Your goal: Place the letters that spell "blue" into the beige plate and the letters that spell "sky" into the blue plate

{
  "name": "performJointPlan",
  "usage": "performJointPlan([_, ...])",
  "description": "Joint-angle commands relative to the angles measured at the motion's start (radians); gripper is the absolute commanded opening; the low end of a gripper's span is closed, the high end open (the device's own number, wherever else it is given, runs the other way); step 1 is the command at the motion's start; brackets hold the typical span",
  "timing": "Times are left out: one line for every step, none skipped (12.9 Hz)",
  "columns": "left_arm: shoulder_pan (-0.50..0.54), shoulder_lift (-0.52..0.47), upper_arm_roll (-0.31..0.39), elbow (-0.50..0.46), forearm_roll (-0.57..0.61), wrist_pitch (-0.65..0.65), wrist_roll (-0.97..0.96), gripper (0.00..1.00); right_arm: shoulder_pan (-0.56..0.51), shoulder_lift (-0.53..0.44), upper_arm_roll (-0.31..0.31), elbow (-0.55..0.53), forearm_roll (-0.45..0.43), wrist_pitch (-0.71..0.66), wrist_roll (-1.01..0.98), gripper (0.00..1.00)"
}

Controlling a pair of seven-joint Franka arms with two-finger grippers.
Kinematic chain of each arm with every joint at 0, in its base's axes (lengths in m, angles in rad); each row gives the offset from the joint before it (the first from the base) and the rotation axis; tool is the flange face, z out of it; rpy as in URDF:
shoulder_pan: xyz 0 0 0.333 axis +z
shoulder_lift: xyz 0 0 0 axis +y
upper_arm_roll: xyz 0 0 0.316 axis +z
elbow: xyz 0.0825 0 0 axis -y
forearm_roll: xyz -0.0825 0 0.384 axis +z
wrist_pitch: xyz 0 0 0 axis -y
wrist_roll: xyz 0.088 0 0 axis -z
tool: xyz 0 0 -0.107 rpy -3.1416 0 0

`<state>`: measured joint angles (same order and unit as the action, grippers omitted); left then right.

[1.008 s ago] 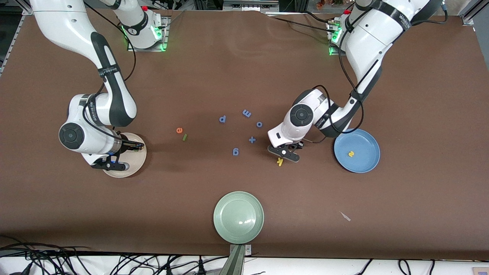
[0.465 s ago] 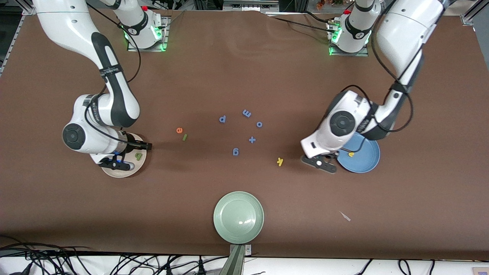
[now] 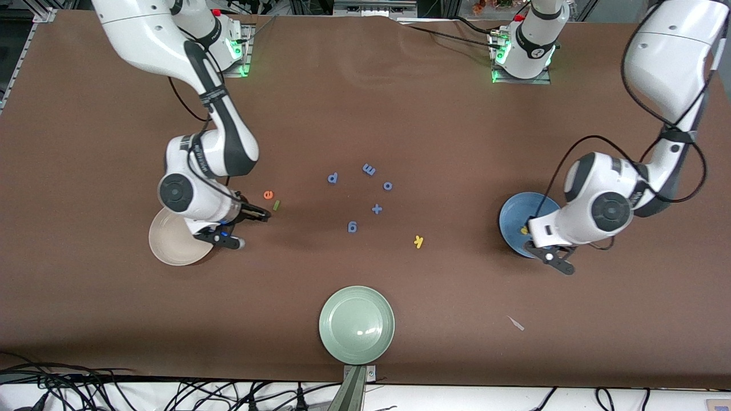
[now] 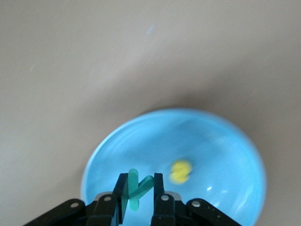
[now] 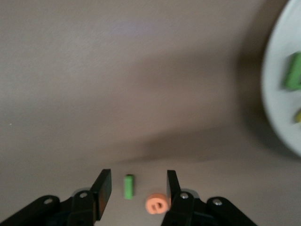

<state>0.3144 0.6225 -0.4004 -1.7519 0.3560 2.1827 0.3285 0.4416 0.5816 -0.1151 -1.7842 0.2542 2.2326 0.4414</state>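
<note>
Teal foam, the y (image 4: 138, 188), is now carried between the narrow jaws of the left gripper (image 4: 139, 203), which has been swung in the last second from the spot beside the yellow k (image 3: 418, 241) to a place over the blue plate (image 3: 514, 210). One yellow letter, taken to be the s (image 4: 180, 171), already lies in that plate. The y is not yet released; by the look of it, only an opening of the jaws is wanted for a second "sky" letter to be delivered, after which the k, lying on the tabletop between the blue letters (image 3: 352, 226) and the blue plate, would be left.

At the right arm's end, the olive-green b (image 5: 292, 71) has been set down in the beige plate (image 3: 165, 242), and a scrap of yellow, probably the u (image 5: 298, 116), is seen at the frame's edge beside it. The right gripper (image 5: 137, 186) has been moved off the plate toward the orange e (image 3: 268, 194) and the light green l (image 3: 276, 205). Its jaws are held moderately wide and empty, with the l framed between them and the e just beside one finger. Nothing is touched by them. Two "blue" letters are thus judged still outstanding. The pale green plate (image 3: 357, 324) lies unused nearest the camera.
</note>
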Motion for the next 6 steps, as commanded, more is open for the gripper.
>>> performJointPlan([0.044, -0.006, -0.017, -0.041, 0.029, 0.002, 0.027, 1.0, 0.018, 0.006, -0.006, -0.03, 0.016, 0.05, 0.034, 0.56])
performJointPlan([0.041, -0.01, -0.018, -0.038, 0.029, -0.001, 0.027, 1.0, 0.028, 0.009, -0.006, -0.041, 0.017, 0.068, 0.042, 0.56])
performJointPlan([0.032, -0.018, -0.024, -0.034, 0.027, -0.006, 0.014, 1.0, 0.034, 0.009, -0.006, -0.056, 0.017, 0.087, 0.049, 0.56])
performJointPlan([0.031, -0.024, -0.049, -0.028, 0.018, -0.008, 0.006, 1.0, 0.034, 0.01, -0.005, -0.066, 0.017, 0.099, 0.052, 0.56])
performJointPlan([0.029, -0.032, -0.076, -0.014, 0.018, -0.008, -0.027, 1.0, 0.038, 0.015, -0.005, -0.069, 0.017, 0.102, 0.066, 0.56])
performJointPlan([0.02, -0.032, -0.098, 0.008, 0.018, -0.008, -0.073, 1.0, 0.051, 0.02, -0.005, -0.07, 0.017, 0.104, 0.086, 0.56])
